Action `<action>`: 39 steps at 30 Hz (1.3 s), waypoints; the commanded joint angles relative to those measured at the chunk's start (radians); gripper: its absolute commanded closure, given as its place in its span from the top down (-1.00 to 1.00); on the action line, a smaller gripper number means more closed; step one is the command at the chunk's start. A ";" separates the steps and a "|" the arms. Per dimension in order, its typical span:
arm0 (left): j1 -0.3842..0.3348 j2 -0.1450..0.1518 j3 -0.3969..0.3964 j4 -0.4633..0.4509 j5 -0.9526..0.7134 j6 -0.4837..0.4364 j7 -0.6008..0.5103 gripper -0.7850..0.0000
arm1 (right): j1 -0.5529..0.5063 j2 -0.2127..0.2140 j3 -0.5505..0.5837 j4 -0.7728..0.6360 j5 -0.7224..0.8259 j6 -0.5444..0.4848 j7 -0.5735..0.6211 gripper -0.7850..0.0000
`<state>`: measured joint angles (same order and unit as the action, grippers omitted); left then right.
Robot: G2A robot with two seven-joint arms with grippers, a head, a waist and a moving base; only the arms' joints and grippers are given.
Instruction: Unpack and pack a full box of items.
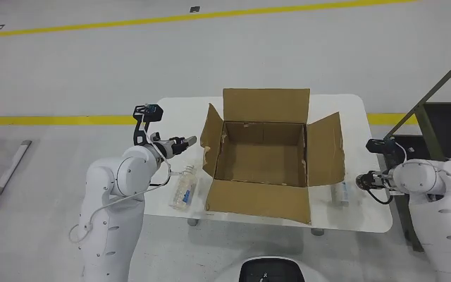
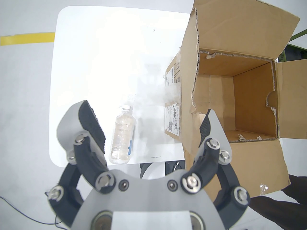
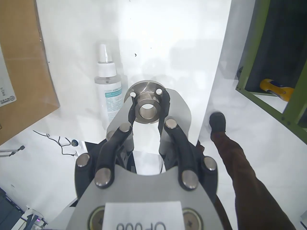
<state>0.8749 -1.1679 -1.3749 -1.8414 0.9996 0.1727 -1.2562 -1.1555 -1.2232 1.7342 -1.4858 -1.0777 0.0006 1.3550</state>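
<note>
An open cardboard box (image 1: 264, 151) stands mid-table with its flaps out, and its inside looks bare (image 2: 242, 96). A clear water bottle (image 1: 183, 187) lies on the table to the box's left (image 2: 122, 136). My left gripper (image 1: 184, 143) hovers open above that bottle, beside the box's left flap (image 2: 151, 123). On the right of the box lies a white spray bottle (image 1: 343, 192) (image 3: 109, 89). My right gripper (image 1: 365, 182) (image 3: 148, 107) is held over the table's right edge, shut on a round metal flange (image 3: 146, 88).
The white table (image 1: 352, 113) has bare room behind and beside the box. A green frame shelf (image 1: 426, 113) stands off the table's right side, with a yellow item (image 3: 277, 89) on it. Cables hang below the table's near edge (image 3: 57, 142).
</note>
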 commanded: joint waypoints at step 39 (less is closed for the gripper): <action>0.000 0.000 0.000 0.000 0.000 0.000 0.000 1.00 | -0.017 0.040 0.035 -0.194 0.196 -0.152 -0.332 -0.77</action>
<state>0.8749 -1.1679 -1.3749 -1.8414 0.9996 0.1727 -1.2562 -1.1530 -1.1832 1.7661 -1.6373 -0.8812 -0.1252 1.1130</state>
